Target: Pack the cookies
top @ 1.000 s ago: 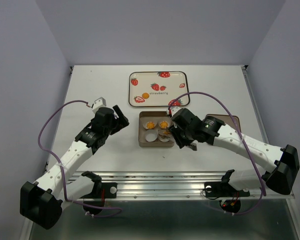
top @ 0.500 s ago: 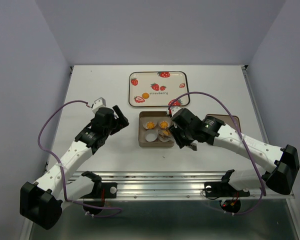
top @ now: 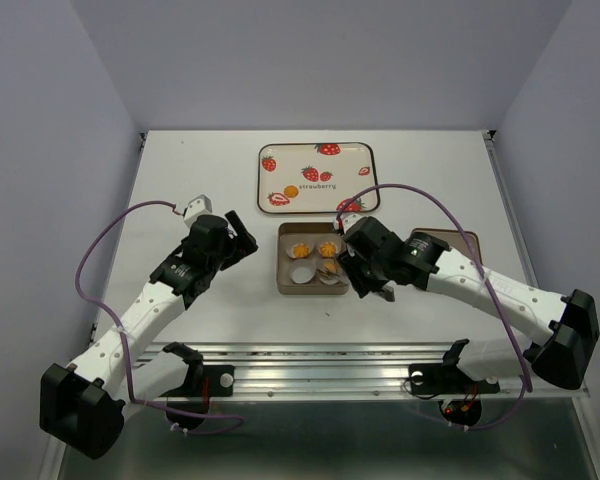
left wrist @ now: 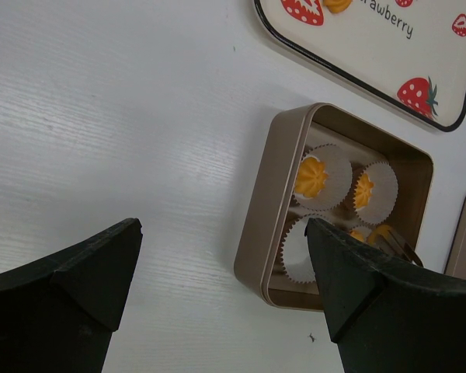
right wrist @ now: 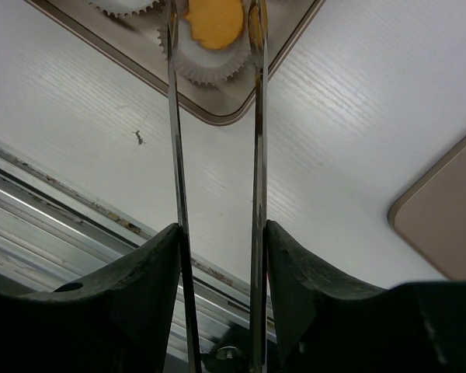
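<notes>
A tan square box (top: 284, 275) holds white paper cups. Two cookies (top: 299, 249) (top: 327, 248) sit in its back cups, and also show in the left wrist view (left wrist: 311, 177) (left wrist: 363, 189). My right gripper (top: 352, 270) (right wrist: 221, 233) is shut on metal tongs (right wrist: 173, 140). The tong tips bracket a third cookie (right wrist: 213, 19) over the front right cup (right wrist: 210, 66); I cannot tell whether they pinch it. A fourth cookie (top: 292, 191) lies on the strawberry tray (top: 370, 165). My left gripper (top: 242, 238) (left wrist: 221, 233) is open and empty, left of the box.
The box's front left cup (left wrist: 295, 256) holds nothing. A tan lid (top: 462, 240) lies right of the box, partly under my right arm. The table's metal front rail (right wrist: 54, 194) runs on my side of the right gripper.
The right gripper and tongs have opened very slightly over the box's front right cup. The left arm has not moved.
</notes>
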Controlling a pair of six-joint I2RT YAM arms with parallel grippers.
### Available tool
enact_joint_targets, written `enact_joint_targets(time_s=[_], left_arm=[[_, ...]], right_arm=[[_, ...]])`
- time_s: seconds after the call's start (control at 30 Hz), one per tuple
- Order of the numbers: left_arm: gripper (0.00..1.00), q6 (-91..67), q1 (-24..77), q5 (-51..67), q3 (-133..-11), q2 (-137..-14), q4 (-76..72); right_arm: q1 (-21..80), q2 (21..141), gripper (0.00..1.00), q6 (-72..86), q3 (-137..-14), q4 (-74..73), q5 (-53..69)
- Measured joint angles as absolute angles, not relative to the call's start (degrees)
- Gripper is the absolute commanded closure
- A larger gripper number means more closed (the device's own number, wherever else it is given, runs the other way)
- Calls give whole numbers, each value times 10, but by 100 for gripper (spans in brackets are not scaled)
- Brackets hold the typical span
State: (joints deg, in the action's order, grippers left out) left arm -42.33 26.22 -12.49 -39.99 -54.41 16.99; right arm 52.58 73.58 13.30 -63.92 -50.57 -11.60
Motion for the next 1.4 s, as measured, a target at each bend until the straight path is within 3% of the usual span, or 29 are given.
enact_joint_targets(time_s=[0.57,0.8,1.4], left_arm=[[1,-423,262,-135,-400,-543,170],[1,-423,262,-139,-402,-545,170],[1,-429,263,-166,-402,-526,201]], right_arm=[[526,676,49,100,-718,-452,-117],[509,809,47,98,-780,-367,-185],[435,1097,40,75,-950,-301,-150]])
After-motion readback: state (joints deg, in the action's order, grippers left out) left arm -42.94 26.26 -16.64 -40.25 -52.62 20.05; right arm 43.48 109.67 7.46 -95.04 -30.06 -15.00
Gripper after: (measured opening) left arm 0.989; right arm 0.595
